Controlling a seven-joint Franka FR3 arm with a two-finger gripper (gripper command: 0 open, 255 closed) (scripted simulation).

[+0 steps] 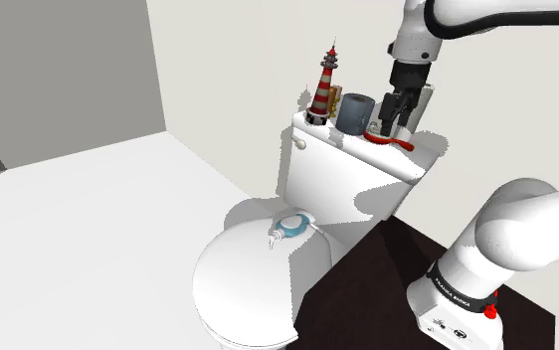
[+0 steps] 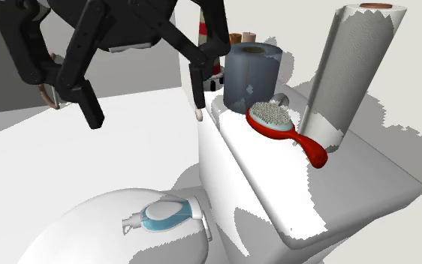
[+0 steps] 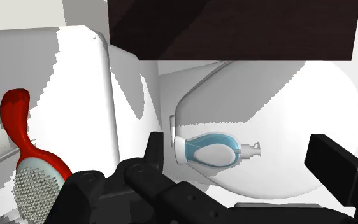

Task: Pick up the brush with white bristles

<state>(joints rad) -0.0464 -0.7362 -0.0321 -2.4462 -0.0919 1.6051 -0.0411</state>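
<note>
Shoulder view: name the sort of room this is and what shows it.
Probably a bathroom: a white toilet with its lid shut, its tank behind, and a paper roll beside a red brush on that tank.

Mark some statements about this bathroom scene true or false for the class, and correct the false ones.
1. The red brush lies on the toilet tank's lid. True.
2. The claw is shut on the brush. False: the claw is open and the brush lies free on the tank.
3. A blue and white bottle lies on the closed toilet seat cover. True.
4. The lighthouse figurine lies tipped over on the floor. False: it stands upright on the tank.
5. The brush's bristles face down. False: the white bristles face up.
</note>
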